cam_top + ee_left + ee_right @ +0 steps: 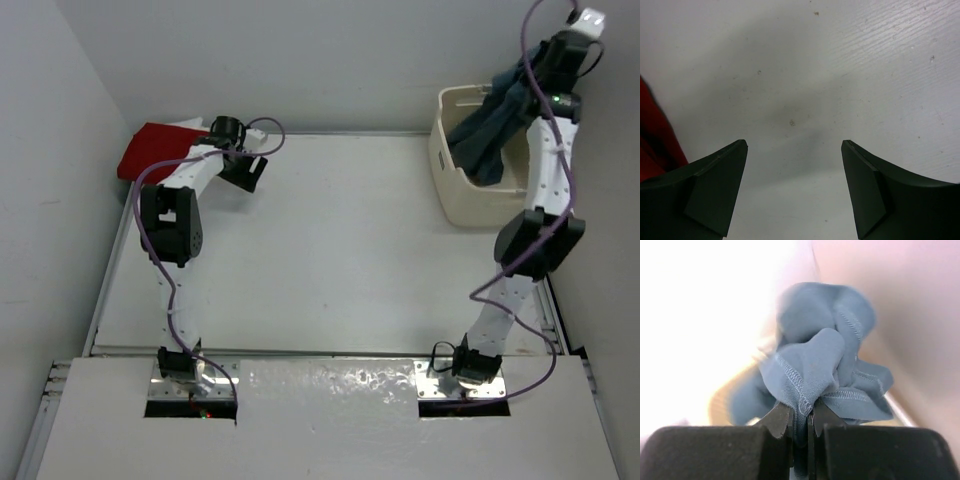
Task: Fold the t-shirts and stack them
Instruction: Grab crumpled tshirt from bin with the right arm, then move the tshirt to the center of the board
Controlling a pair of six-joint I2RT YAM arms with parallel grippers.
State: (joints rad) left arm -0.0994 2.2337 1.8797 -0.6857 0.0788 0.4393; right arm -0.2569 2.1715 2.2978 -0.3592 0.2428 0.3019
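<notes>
Item 1: slate blue-grey t-shirt, bunched, pinched between closed jaws of right gripper, hanging over cream laundry basket, lower end inside.
Item 2: red t-shirt, far-left table corner, just beside left gripper; jaws wide apart, empty, above white table.

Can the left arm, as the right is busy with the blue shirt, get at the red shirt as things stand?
Probably yes: the left gripper is open and empty, and the red shirt lies just beside it, with nothing between them.
</notes>
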